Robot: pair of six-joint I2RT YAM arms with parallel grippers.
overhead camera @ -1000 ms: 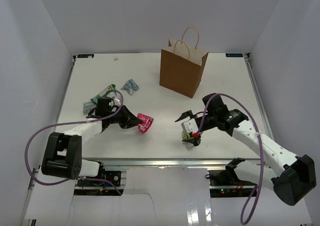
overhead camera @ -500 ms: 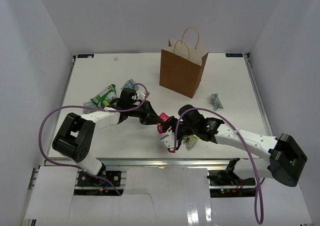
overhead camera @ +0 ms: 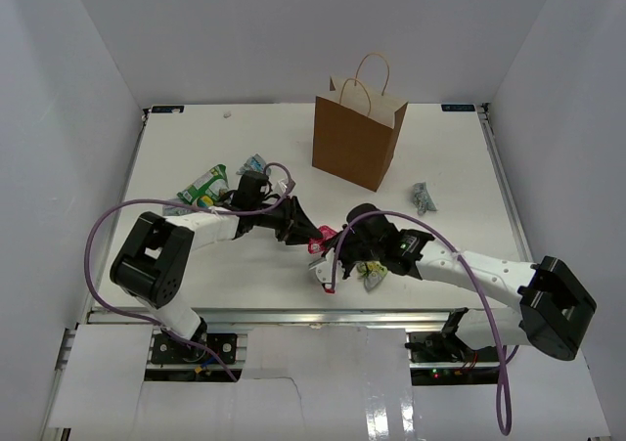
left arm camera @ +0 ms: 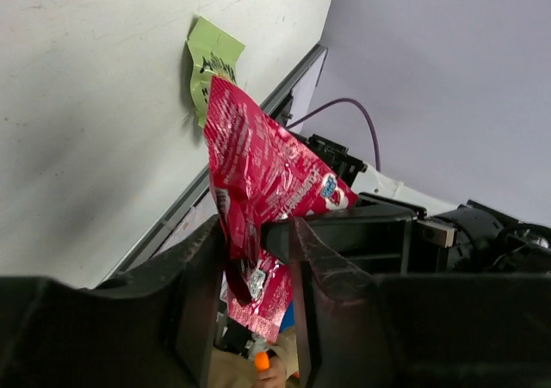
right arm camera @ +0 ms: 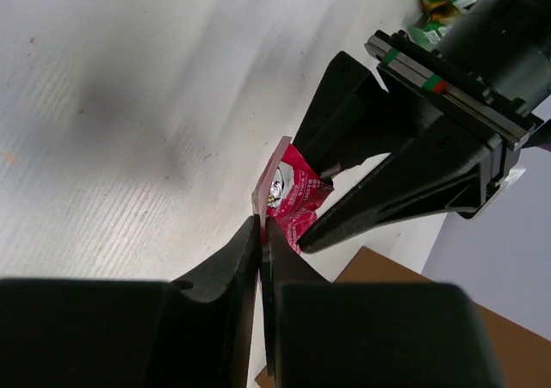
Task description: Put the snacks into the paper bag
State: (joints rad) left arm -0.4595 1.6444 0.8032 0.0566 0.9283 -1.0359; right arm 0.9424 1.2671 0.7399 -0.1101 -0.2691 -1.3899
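Over the table's front middle a red snack packet (overhead camera: 321, 234) is passing between the two arms. My right gripper (overhead camera: 329, 242) is shut on the packet's lower edge (right arm camera: 297, 190), fingertips pinched together (right arm camera: 261, 229). My left gripper (overhead camera: 311, 232) stands open around the same packet (left arm camera: 267, 173), its jaws apart (left arm camera: 258, 242) and the foil hanging loosely between them. The brown paper bag (overhead camera: 357, 138) stands upright at the back centre, well away from both grippers. More snacks lie on the table: green ones (overhead camera: 205, 185), a silver-grey one (overhead camera: 254, 165), another grey one (overhead camera: 423, 197) and a yellow-green one (overhead camera: 372, 273).
A green packet (left arm camera: 211, 57) shows on the white table near its front edge in the left wrist view. The left gripper's black fingers (right arm camera: 379, 190) fill the right of the right wrist view. White walls enclose the table (overhead camera: 440, 157) on three sides.
The arms came together at the front middle. My right gripper closed onto the red packet, and my left gripper, shut on it before, has opened its jaws.
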